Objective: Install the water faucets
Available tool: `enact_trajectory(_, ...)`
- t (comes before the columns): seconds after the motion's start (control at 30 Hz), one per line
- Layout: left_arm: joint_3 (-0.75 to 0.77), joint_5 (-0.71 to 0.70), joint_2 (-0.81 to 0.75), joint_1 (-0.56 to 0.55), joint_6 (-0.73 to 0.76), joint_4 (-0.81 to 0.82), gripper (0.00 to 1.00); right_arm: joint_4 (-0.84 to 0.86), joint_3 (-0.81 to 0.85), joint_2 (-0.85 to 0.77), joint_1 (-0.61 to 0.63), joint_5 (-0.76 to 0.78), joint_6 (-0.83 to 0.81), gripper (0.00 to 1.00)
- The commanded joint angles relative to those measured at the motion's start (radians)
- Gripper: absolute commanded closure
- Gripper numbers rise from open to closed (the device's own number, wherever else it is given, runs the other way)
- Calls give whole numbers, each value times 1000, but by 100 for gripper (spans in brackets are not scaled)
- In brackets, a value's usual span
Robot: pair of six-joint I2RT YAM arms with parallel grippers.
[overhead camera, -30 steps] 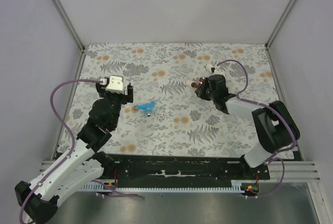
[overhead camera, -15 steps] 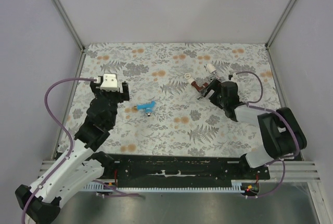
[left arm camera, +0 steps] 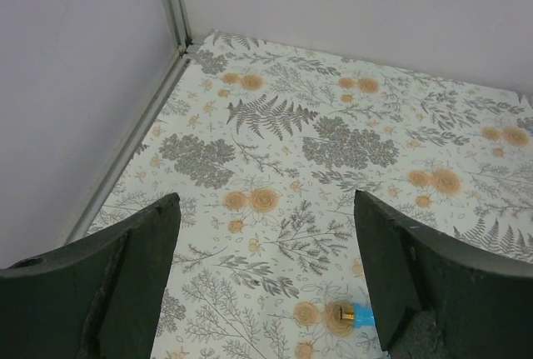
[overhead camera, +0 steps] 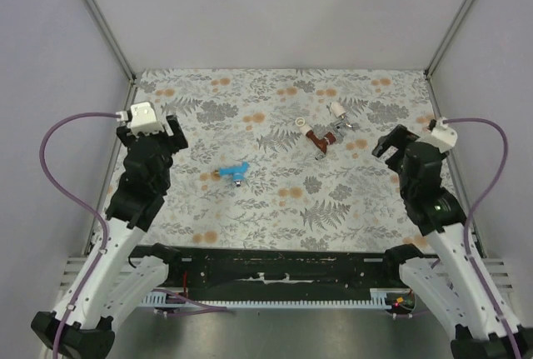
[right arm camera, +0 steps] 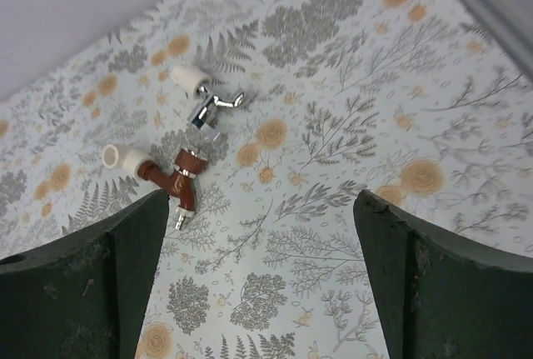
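Lying on the flowered tablecloth (overhead camera: 275,209), the brown faucet (right arm camera: 171,180) sits right of centre with a white fitting (right arm camera: 117,157) on one end, its long axis running diagonally in the overhead view from that fitting at far left to its spout at near right. The white-and-silver faucet (right arm camera: 208,101) rests just beside it on the far side, white cap pointing away from the arms. The blue faucet (overhead camera: 233,172) lies well apart, left of centre, roughly crosswise with its brass end (left arm camera: 340,316) toward the left. The left gripper (left arm camera: 266,209) hangs wide open and empty close to the left wall (left arm camera: 75,84) and its metal rail (left arm camera: 125,155). The right gripper (right arm camera: 262,205), likewise spread wide with nothing between its fingers, has pulled back from beside the brown faucet toward the right edge. The left arm has also drawn back leftward, while all three faucets lie where they were half a second ago.
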Motion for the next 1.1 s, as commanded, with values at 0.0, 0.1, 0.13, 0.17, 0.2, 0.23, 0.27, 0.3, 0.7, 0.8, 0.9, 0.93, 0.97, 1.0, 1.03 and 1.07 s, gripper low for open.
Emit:
enact_trajectory(0.0,154,66,43,13,-139,-215,11,-188,97,-208,-2,127,-137,2)
enact_trajectory(0.1,197,6,24,11,-209,-358,10,-204,119,-335,-2,164,-198,2)
enact_trajectory(0.13,186,-6,-7,11,-211,-386,10,-204,122,-375,-2,170,-221,2)
enact_trajectory(0.17,166,-17,-48,11,-205,-395,10,-202,125,-401,-2,174,-241,2)
enact_trajectory(0.2,139,-17,-88,11,-196,-395,10,-204,128,-421,-3,178,-266,2)
enact_trajectory(0.23,113,-14,-142,11,-184,-389,10,-207,129,-441,-2,178,-280,2)
enact_trajectory(0.27,84,-3,-189,11,-174,-381,9,-206,129,-455,-3,180,-301,2)
enact_trajectory(0.3,56,6,-244,11,-164,-368,9,-205,123,-472,-3,183,-313,2)
enact_trajectory(0.7,-141,84,-496,11,-139,-260,8,-140,10,-599,-2,112,-337,2)
enact_trajectory(0.8,-151,81,-490,11,-124,-268,8,-129,10,-595,-3,98,-344,2)
enact_trajectory(0.9,-156,62,-487,13,-113,-282,8,-120,5,-598,-2,105,-347,2)
enact_trajectory(0.93,-157,57,-486,11,-111,-282,8,-112,1,-601,-2,103,-352,2)
enact_trajectory(0.97,-159,54,-486,11,-108,-283,8,-103,-4,-607,-2,97,-355,2)
enact_trajectory(1.0,-159,51,-483,11,-110,-283,8,-97,-5,-606,-3,92,-357,2)
enact_trajectory(1.03,-159,48,-480,11,-108,-282,7,-92,-7,-606,-2,85,-360,2)
enact_trajectory(1.07,-161,48,-477,11,-107,-282,7,-87,-7,-603,-2,76,-360,2)
